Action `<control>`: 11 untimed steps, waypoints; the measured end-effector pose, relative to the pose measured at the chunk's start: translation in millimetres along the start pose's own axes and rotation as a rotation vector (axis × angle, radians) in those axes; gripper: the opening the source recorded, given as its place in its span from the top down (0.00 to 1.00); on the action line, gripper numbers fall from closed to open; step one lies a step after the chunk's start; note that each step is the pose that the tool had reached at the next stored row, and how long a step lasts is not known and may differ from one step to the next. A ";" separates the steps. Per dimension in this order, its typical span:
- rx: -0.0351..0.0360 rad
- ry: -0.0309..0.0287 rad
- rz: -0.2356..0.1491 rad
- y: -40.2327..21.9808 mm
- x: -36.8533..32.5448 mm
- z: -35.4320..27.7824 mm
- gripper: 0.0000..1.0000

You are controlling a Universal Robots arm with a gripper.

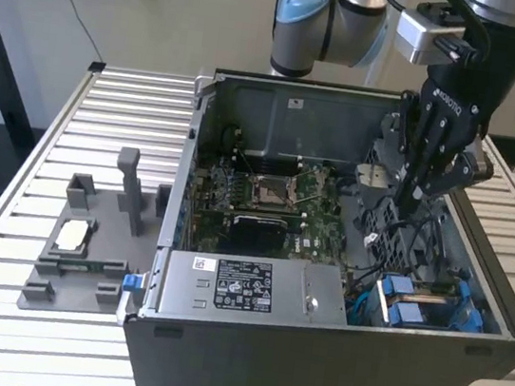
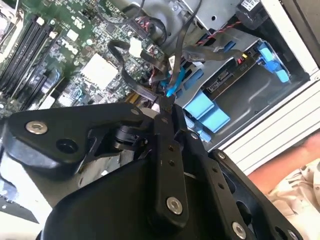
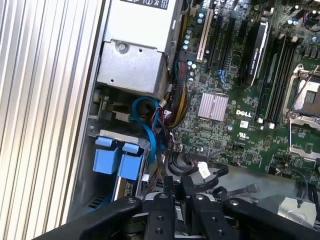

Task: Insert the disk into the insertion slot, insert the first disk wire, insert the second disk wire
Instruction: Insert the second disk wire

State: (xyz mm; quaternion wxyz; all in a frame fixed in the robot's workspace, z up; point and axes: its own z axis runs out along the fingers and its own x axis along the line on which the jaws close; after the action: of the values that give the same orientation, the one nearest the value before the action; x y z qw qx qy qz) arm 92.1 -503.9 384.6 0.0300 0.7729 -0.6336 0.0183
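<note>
Exterior view: gripper (image 1: 407, 206) among tangled cables (image 1: 405, 235) beside drive cage (image 1: 429, 304); pinch state unclear, cannot tell.

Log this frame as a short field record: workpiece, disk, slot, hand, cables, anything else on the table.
workpiece: open computer case lying on a slatted table
disk: seated in the insertion slot, blue carrier tabs showing
hand: inside the case above the drive cage, fingers shut on a dark wire
cables: blue cable curving beside the power-supply box
motherboard: processor socket uncovered
table extras: grey fixture tray on the exterior view's left
</note>
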 end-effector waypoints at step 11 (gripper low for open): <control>-0.0303 -0.0056 -0.007 -3.0 22.9 7.9 0.84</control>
State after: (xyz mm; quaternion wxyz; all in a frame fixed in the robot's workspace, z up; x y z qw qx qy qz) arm 99.4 -526.3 378.1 0.0400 0.7746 -0.6312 0.0064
